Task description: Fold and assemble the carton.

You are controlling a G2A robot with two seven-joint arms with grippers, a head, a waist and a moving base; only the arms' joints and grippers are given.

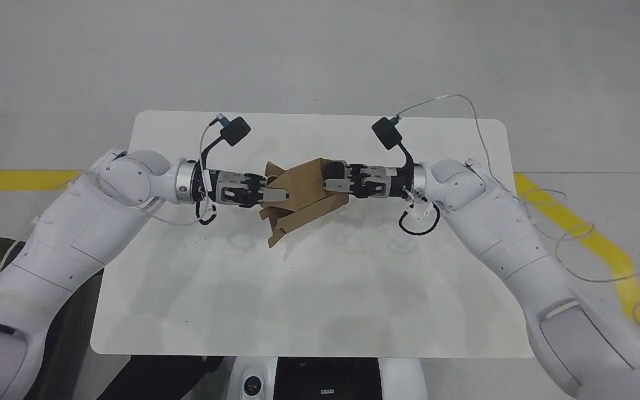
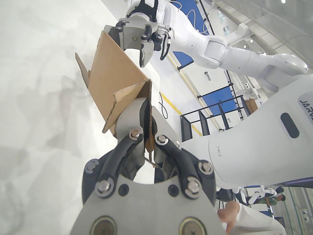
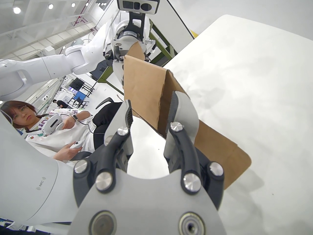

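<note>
Though open, R pincer (image 3: 151, 100) at carton (image 3: 143, 84).

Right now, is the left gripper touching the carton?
Touching. The left wrist view shows the left gripper shut on an edge of the carton.

A small logo w/ lettering is carried by a white wall panel (image 2: 207, 74) in the bkgd; it can't be read w/ certainty. No print is seen on the carton (image 2: 115, 74) faces shown.

There is one carton (image 1: 300, 192) and one table (image 1: 400, 300).
</note>
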